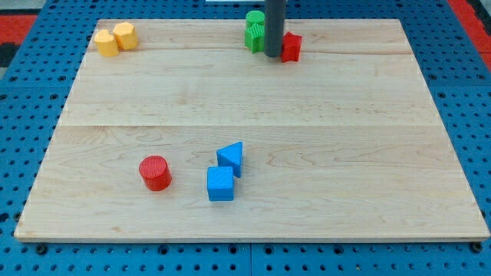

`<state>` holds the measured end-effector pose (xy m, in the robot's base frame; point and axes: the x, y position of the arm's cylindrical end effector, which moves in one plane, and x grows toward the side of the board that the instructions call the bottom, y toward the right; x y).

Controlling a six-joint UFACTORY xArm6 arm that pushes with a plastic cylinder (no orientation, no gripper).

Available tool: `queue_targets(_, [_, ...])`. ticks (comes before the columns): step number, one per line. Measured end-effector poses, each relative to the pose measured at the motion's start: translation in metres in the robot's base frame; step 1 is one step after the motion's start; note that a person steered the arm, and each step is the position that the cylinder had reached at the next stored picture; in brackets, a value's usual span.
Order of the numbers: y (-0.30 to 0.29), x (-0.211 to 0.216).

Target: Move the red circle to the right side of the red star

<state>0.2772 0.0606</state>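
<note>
The red circle (155, 172) is a short red cylinder at the view's lower left of the wooden board (253, 100). The red star (291, 47) sits near the view's top, right of centre. My tip (273, 55) is the lower end of a dark rod, standing just left of the red star and seeming to touch it, with green blocks (254, 31) on its other side. The tip is far from the red circle, up and to the right of it.
A blue triangle (231, 158) and a blue cube (220, 184) lie just right of the red circle. Two yellow blocks (116, 39) sit at the top left corner. Blue pegboard surrounds the board.
</note>
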Motion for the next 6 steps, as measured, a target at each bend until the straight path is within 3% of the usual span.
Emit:
queue_targets(3, [0.075,-0.034])
queue_targets(4, [0.054,0.021])
queue_targets(5, [0.056,0.129])
queue_targets(6, [0.016,0.238])
